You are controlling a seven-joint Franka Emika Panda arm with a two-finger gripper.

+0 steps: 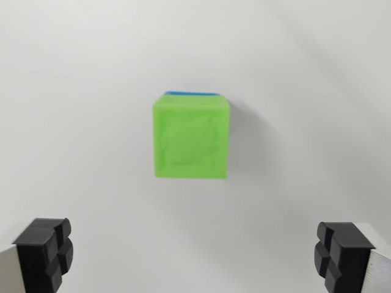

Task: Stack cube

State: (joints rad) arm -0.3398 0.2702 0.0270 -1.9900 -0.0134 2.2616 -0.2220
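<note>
Wrist view: green cube (190, 135) at centre, on the white table (73, 91), slightly blurred; a thin blue strip (193, 92) shows at its top edge. Gripper (195, 259) released, empty, black fingertips (46, 250) wide apart at both lower corners.

Green cube (190, 135) matt plastic; table (73, 122) smooth white

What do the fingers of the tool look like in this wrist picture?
The tool shows two fingers, one at each lower corner. Each fingertip is a black, blocky pad with grooved, notched faces, mounted on a pale grey metal body. No cables or markings are visible.
</note>
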